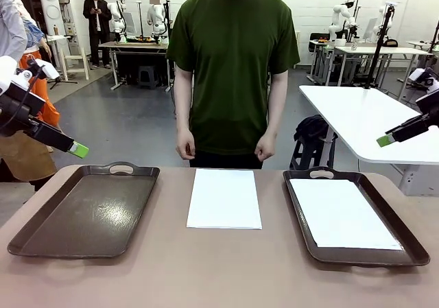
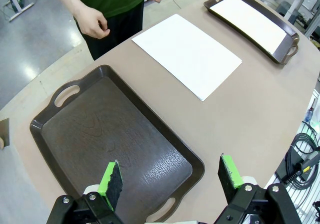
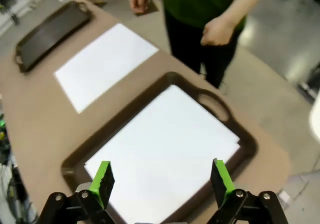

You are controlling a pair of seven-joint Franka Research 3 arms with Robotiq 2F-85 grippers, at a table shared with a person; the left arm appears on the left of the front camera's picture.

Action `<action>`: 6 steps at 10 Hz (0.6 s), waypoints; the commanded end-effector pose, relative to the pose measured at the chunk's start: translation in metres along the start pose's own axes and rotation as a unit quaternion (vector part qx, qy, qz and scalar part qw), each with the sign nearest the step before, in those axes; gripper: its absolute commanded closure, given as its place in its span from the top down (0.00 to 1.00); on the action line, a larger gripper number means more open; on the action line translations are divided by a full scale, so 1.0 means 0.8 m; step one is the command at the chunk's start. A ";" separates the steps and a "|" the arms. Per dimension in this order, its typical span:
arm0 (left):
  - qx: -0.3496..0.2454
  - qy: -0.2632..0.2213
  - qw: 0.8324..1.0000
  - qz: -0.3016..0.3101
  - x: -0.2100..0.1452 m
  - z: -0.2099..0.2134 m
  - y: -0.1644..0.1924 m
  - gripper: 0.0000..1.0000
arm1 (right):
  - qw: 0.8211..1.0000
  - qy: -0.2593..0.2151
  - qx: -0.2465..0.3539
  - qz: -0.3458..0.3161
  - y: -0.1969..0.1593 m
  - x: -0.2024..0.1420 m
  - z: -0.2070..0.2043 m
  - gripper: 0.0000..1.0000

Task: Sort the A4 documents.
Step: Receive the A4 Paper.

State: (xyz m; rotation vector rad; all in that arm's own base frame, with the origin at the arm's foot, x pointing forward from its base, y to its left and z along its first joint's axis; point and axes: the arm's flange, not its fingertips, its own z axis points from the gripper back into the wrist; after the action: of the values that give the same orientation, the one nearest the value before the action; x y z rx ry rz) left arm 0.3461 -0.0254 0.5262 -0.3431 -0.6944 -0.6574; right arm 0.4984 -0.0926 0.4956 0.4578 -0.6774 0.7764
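Observation:
A white A4 sheet (image 1: 224, 198) lies flat on the table's middle, between two dark brown trays; it also shows as a sheet (image 2: 187, 54) in the left wrist view and a sheet (image 3: 105, 64) in the right wrist view. More white A4 paper (image 1: 341, 213) lies in the right tray (image 1: 401, 236), seen close as paper (image 3: 162, 154). The left tray (image 1: 41, 236) holds nothing. My left gripper (image 2: 171, 178) hangs open high above the left tray (image 2: 150, 134). My right gripper (image 3: 161, 180) hangs open above the right tray (image 3: 75, 166). In the front view only one green-padded finger of each shows, left (image 1: 78, 149) and right (image 1: 385, 140).
A person in a green shirt (image 1: 233, 68) stands at the table's far edge, both hands (image 1: 185, 145) hanging loosely near the edge. A white table (image 1: 370, 119) stands behind at the right. Bare tabletop (image 1: 226, 267) lies in front of the sheet.

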 end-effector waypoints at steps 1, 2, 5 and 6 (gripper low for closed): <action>-0.006 -0.004 1.000 -0.007 -0.002 -0.001 0.004 1.00 | 0.998 0.006 0.067 -0.017 0.004 -0.014 0.010 1.00; -0.006 -0.004 1.000 -0.007 -0.002 -0.001 0.004 1.00 | 0.996 0.009 0.082 -0.024 0.006 -0.014 0.020 1.00; -0.006 -0.004 1.000 -0.007 -0.002 -0.001 0.004 1.00 | 0.995 -0.003 0.095 -0.016 0.010 -0.006 0.036 1.00; -0.006 -0.004 1.000 -0.007 -0.002 -0.001 0.004 1.00 | 0.996 -0.007 0.092 -0.009 0.012 -0.001 0.042 1.00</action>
State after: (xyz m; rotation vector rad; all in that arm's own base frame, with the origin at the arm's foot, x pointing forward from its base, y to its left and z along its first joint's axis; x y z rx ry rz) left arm 0.3461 -0.0254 0.5262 -0.3431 -0.6944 -0.6574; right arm 0.4781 -0.1076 0.5112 0.6431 -0.6216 0.8194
